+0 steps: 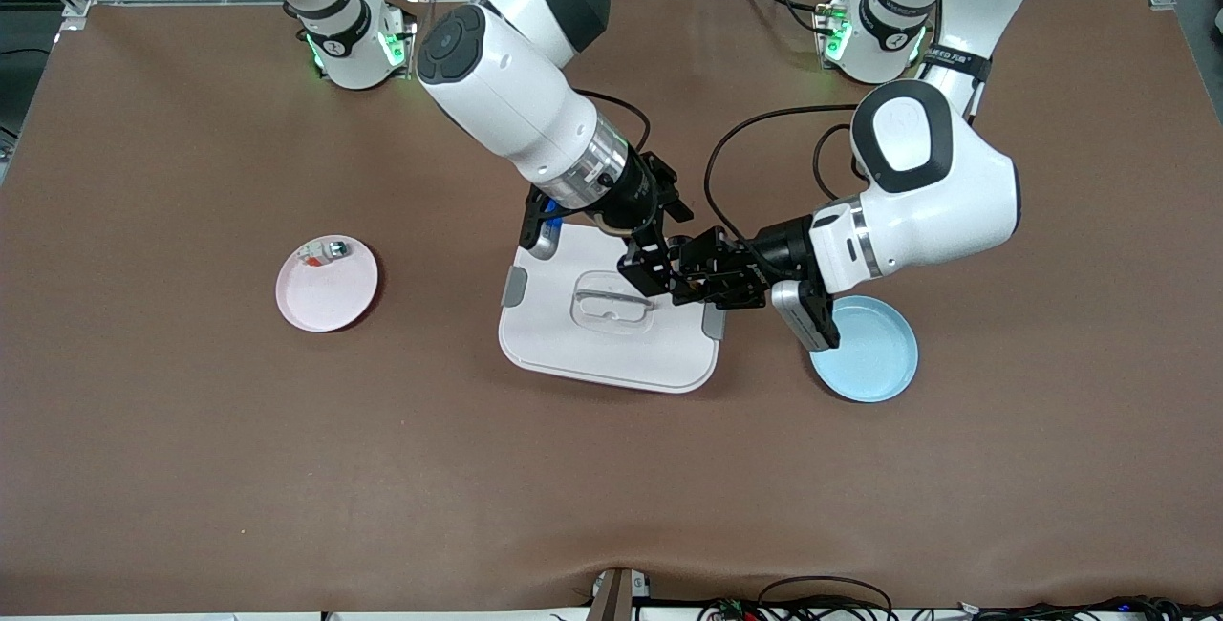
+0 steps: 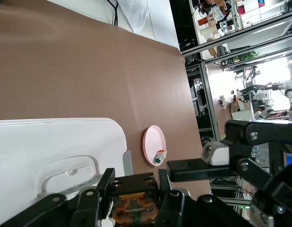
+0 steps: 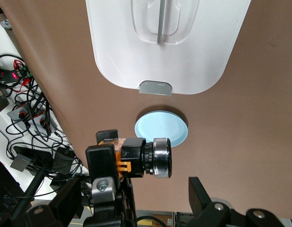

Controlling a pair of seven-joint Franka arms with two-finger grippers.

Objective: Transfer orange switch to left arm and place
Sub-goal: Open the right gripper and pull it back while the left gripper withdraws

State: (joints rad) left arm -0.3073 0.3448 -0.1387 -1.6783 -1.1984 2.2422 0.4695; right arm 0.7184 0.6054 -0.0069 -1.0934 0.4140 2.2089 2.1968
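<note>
The orange switch has an orange body and a black cylindrical end. My left gripper is shut on its body. In the front view this gripper hangs over the edge of the white box that lies toward the left arm's end. My right gripper meets it there over the box lid. In the right wrist view its own fingers stand wide apart on either side of the switch, open and not touching it. One right finger shows beside the left gripper, clear of the switch.
A pink plate toward the right arm's end carries a small white-silver piece with a green tip. A blue plate lies beside the box toward the left arm's end, partly under the left wrist. Cables run along the table's edges.
</note>
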